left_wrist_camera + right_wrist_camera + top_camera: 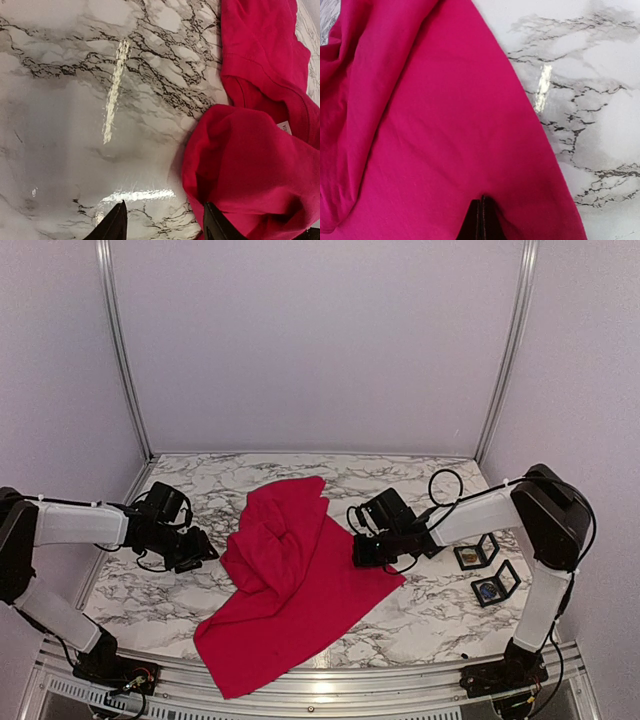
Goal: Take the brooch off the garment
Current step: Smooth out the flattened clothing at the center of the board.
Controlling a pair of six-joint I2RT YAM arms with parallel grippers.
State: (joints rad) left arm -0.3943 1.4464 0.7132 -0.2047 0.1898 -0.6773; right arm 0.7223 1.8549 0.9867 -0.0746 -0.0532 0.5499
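Garment [290,575] lies crumpled on marble table [430,612], right jaws closed over it

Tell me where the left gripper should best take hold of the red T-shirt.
Probably the bunched fold on the left edge of the T-shirt, with the left gripper coming in low from the left. That fold stands up off the table, so the open jaws could straddle it.

The white marble-patterned table [420,615] carries a crumpled red shirt [290,580] across its middle, bunched at the far end and spread flatter toward the near edge. On the right lie a black-framed box [477,554] and, just nearer, a second box [496,584], both apart from the shirt.
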